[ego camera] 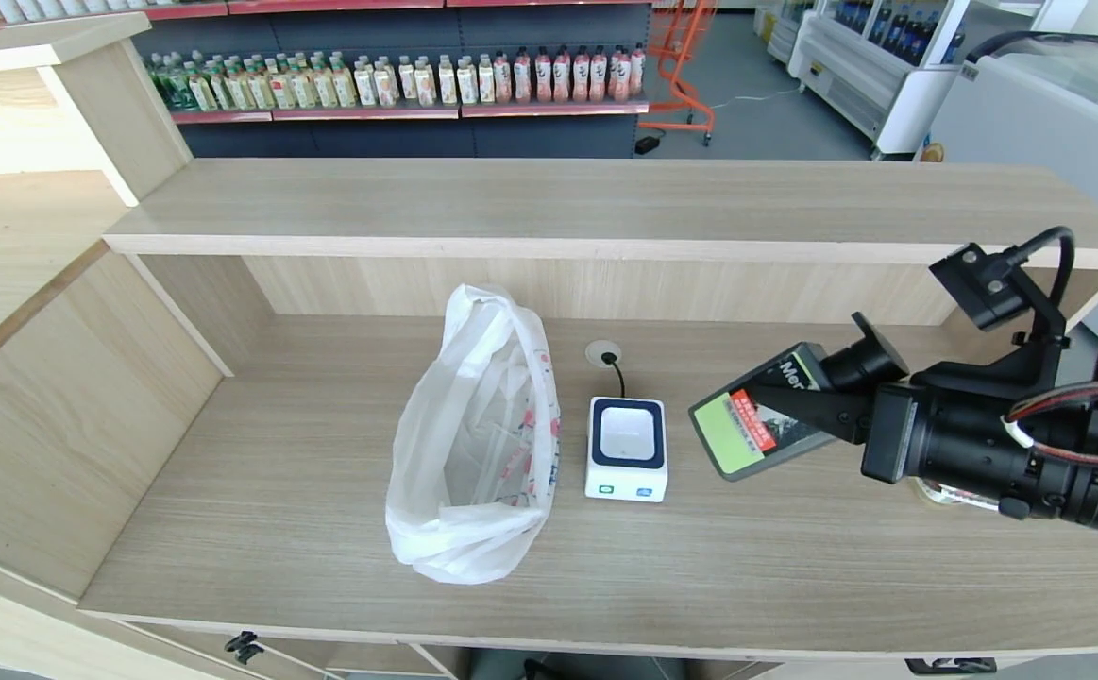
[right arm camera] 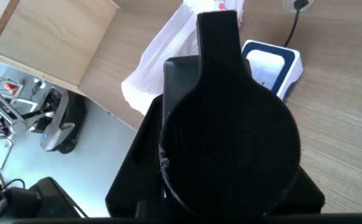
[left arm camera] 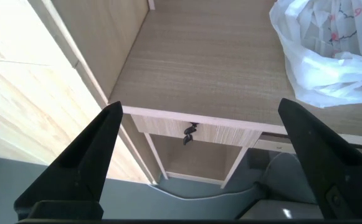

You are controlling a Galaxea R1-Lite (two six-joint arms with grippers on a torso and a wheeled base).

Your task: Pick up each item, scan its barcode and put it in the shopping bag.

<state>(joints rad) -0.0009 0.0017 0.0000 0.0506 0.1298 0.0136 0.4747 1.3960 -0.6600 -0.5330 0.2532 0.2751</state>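
Green-labelled pump bottle, long axis slanting toward scanner (ego camera: 626, 449), pinched by right pincer (ego camera: 794, 397); left pincer (left arm camera: 200, 111) spread.

A: What is the surface (ego camera: 322, 529) made of?
B: Pale wood grain, matt.
A: And the shopping bag (ego camera: 473, 444)?
B: Thin white plastic, crinkled, half see-through, with a slight sheen.
A: The scanner (ego camera: 626, 447)?
B: Smooth white plastic with a glossy top window. The bottle (ego camera: 735, 436) looks like dark plastic with a printed label. The right hand (ego camera: 780, 403) is matt black.
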